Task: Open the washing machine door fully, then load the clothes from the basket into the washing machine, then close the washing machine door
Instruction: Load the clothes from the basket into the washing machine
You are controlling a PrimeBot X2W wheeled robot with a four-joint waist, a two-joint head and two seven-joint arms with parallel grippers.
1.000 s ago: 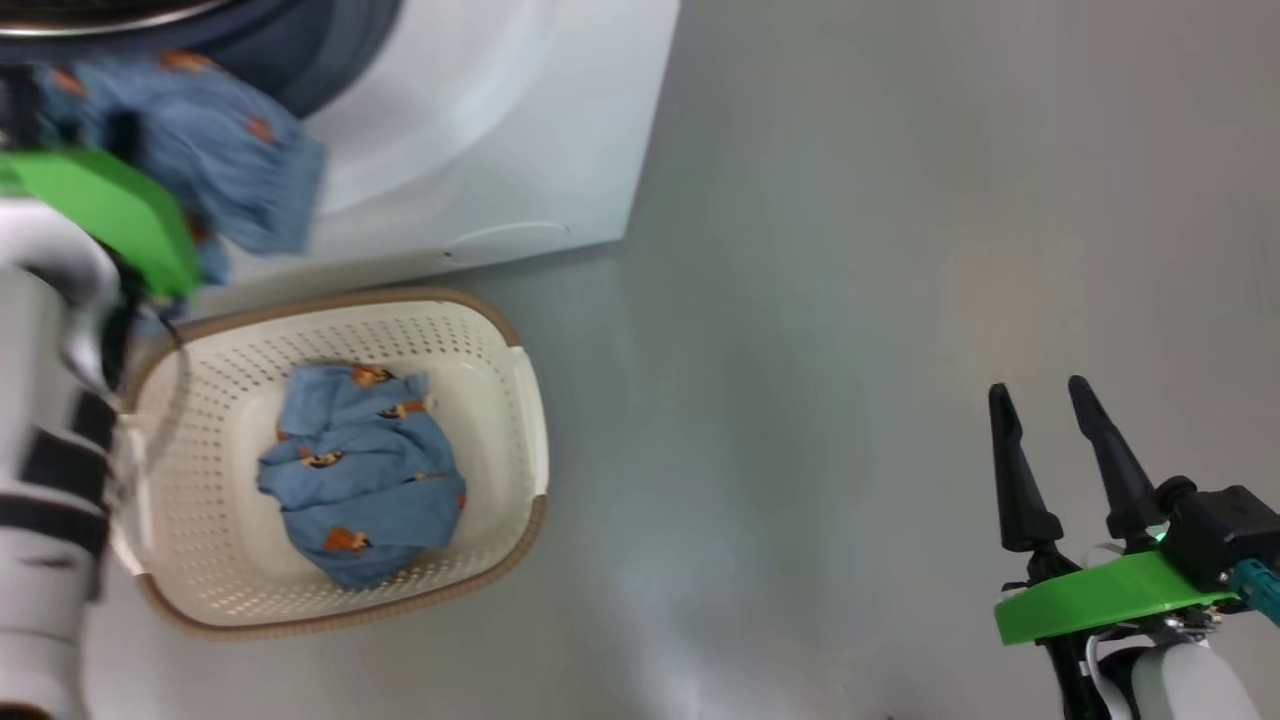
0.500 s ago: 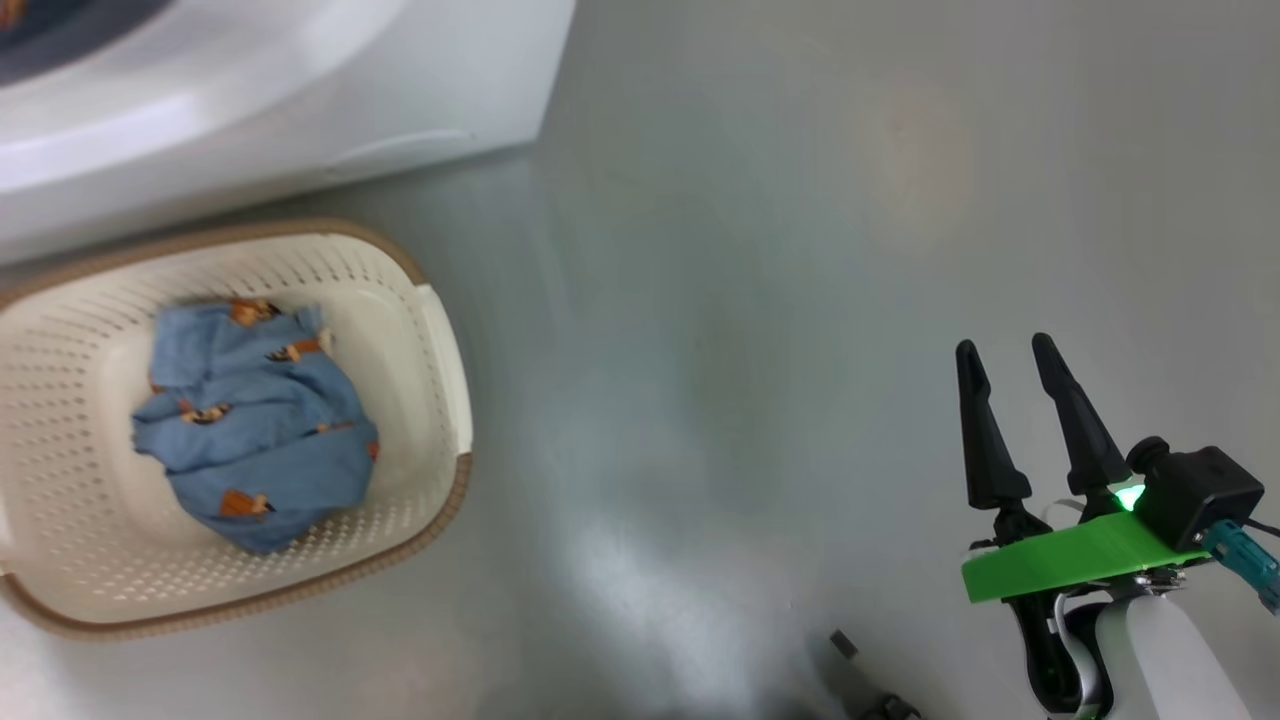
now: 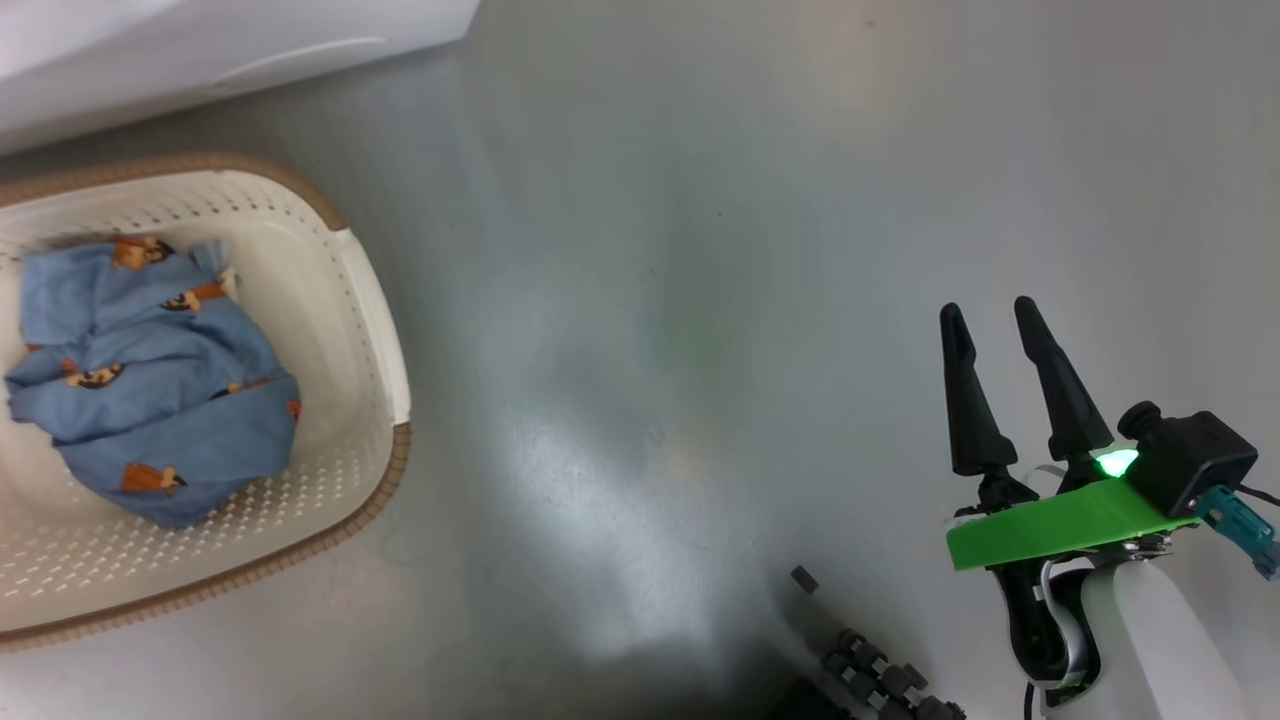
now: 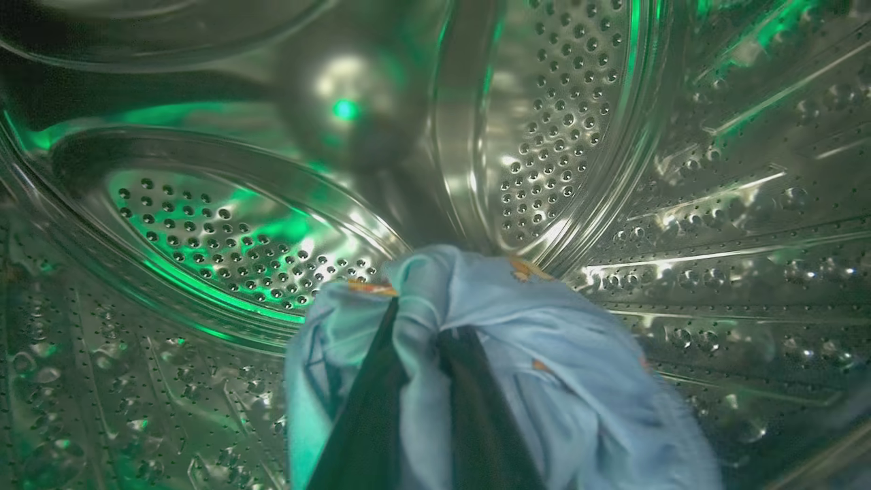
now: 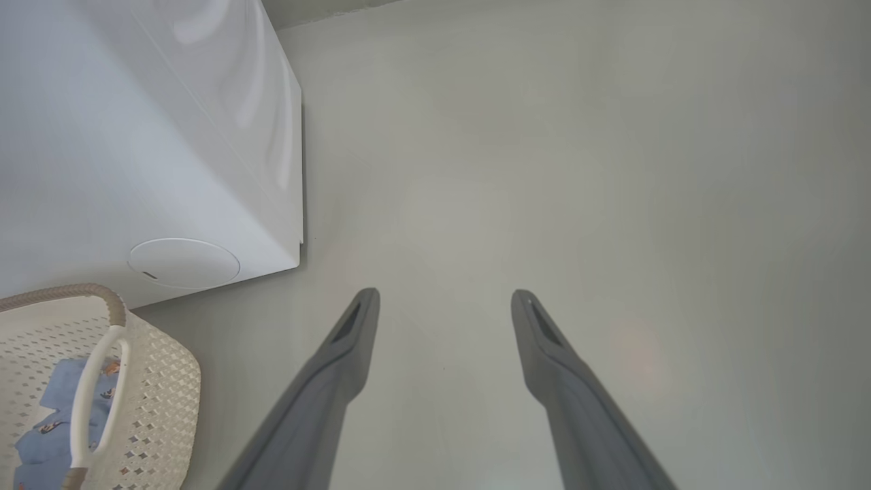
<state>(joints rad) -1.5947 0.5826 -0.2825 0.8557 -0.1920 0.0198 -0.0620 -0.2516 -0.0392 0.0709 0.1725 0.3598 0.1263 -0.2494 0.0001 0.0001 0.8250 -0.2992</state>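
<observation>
My left gripper (image 4: 415,327) is shut on a light blue garment (image 4: 544,354), holding it inside the perforated steel drum (image 4: 558,122) of the washing machine (image 3: 200,40). More light blue clothes (image 3: 150,380) with orange-brown patches lie in the cream basket (image 3: 375,330) on the floor, beside the washer's white front (image 5: 136,170). The basket (image 5: 156,388) and the clothes (image 5: 47,422) also show at the lower left of the right wrist view. My right gripper (image 3: 985,320) hangs open over bare floor to the right, fingers (image 5: 354,333) wide apart and empty. The washing machine door is out of view.
Grey floor (image 3: 700,250) stretches between the basket and my right arm. A dark ribbed part of the robot's base (image 3: 870,670) pokes in at the bottom edge. A round white flap (image 5: 184,262) sits low on the washer front.
The head camera has swung right and down, so basket and washer slide to the upper left and my left arm with its garment leaves that view. The right gripper stays open.
</observation>
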